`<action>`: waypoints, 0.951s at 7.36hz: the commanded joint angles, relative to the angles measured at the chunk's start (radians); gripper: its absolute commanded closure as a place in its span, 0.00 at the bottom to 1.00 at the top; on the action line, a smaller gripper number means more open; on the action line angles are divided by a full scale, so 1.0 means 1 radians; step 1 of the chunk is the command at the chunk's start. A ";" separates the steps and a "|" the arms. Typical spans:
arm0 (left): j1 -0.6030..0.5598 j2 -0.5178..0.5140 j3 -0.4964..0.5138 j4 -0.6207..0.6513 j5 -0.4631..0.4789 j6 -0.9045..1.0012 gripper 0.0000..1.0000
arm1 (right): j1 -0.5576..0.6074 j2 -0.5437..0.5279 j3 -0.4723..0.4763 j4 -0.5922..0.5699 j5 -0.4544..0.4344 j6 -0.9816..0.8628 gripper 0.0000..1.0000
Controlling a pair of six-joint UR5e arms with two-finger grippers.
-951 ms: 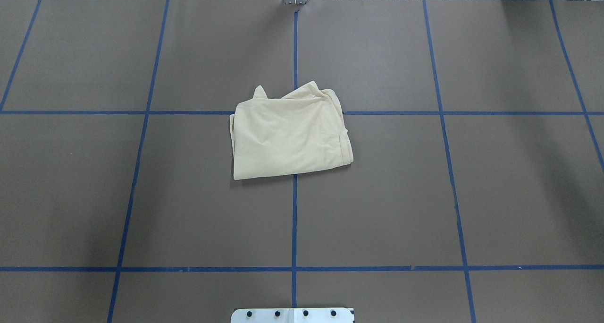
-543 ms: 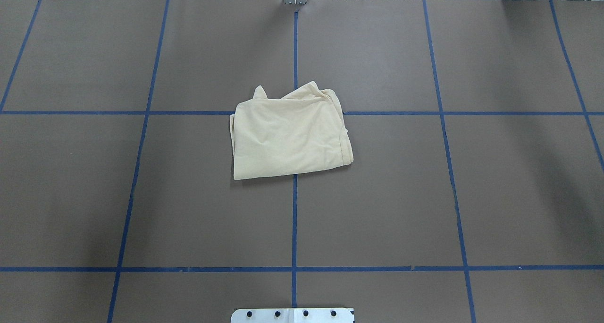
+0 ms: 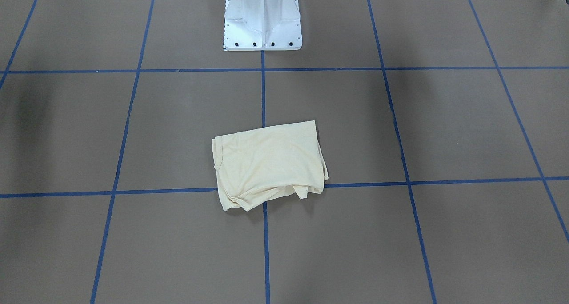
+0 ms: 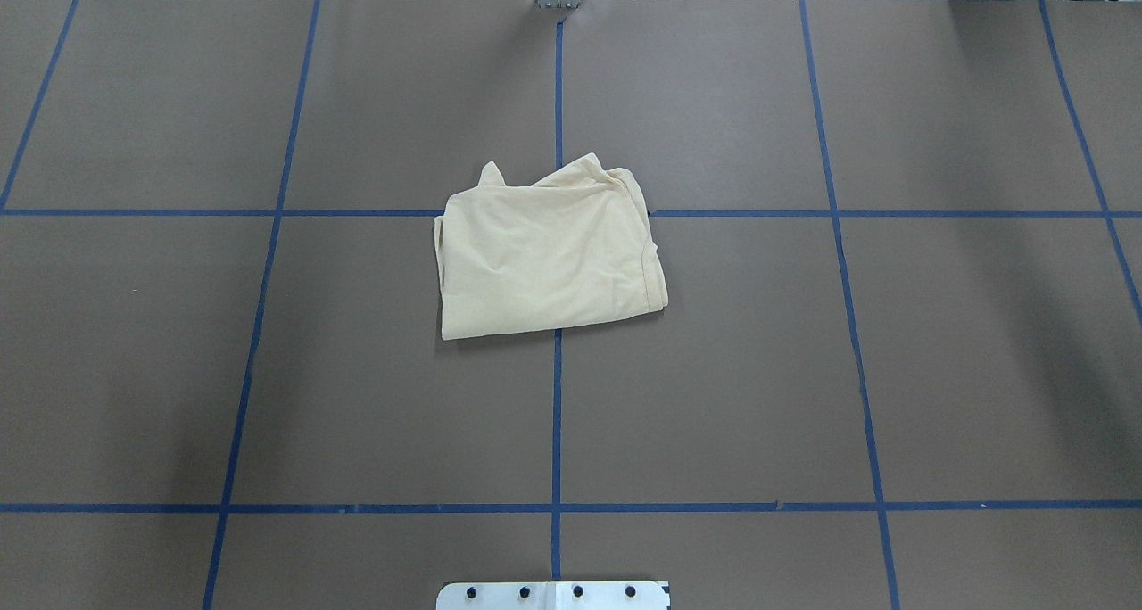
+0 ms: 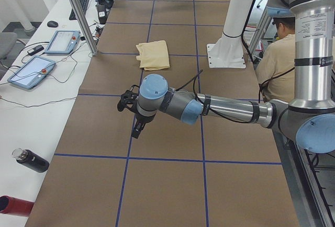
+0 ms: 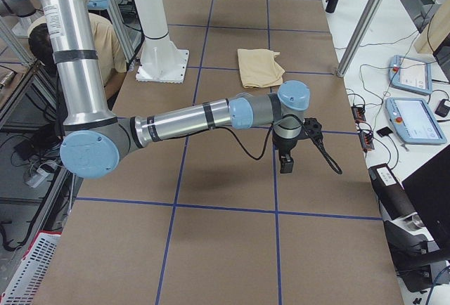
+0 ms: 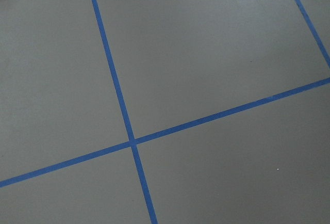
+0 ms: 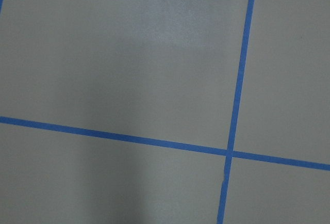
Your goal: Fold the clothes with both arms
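So the pale cream-yellow thin shirt (image 4: 549,258) was lying folded into a rough rectangle near the middle of the brown paper-covered bench (image 4: 803,369), right over a crossing of the blue tape grid lines (image 4: 557,414). The far edge looked bunched, with a small point of fabric and a loose layer poking out, so not a super tidy fold. The silver-grey left arm (image 5: 230,108) and right arm (image 6: 183,119) were both well apart from it, left end effector (image 5: 137,130) over bare bench off to the left, right end effector (image 6: 286,163) off to the right. I couldn't tell if either was wide or narrow, since they only showed on the side cams. Nothing seemed to hang from them. Biggest risk imo: any further fold that pinches that bunched edge could catch only the top layer and drag the stack open, since thin fabric probably slides easily on paper
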 commanded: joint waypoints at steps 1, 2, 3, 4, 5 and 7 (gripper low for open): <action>0.001 -0.003 -0.005 -0.004 -0.001 0.001 0.00 | -0.002 -0.008 -0.002 0.005 0.002 0.001 0.00; 0.001 -0.004 -0.008 -0.004 -0.003 0.001 0.00 | -0.002 -0.005 0.001 0.007 0.018 0.001 0.00; 0.001 -0.003 -0.009 -0.002 -0.001 -0.001 0.00 | -0.002 -0.008 0.003 0.007 0.044 0.000 0.00; 0.001 -0.001 -0.012 -0.002 -0.001 -0.001 0.00 | -0.002 -0.008 0.006 0.007 0.044 0.000 0.00; 0.001 -0.001 -0.011 -0.002 0.001 -0.001 0.00 | -0.002 -0.010 0.010 0.007 0.047 0.000 0.00; 0.001 -0.001 -0.012 -0.002 0.001 -0.001 0.00 | -0.002 -0.024 0.032 0.007 0.050 -0.002 0.00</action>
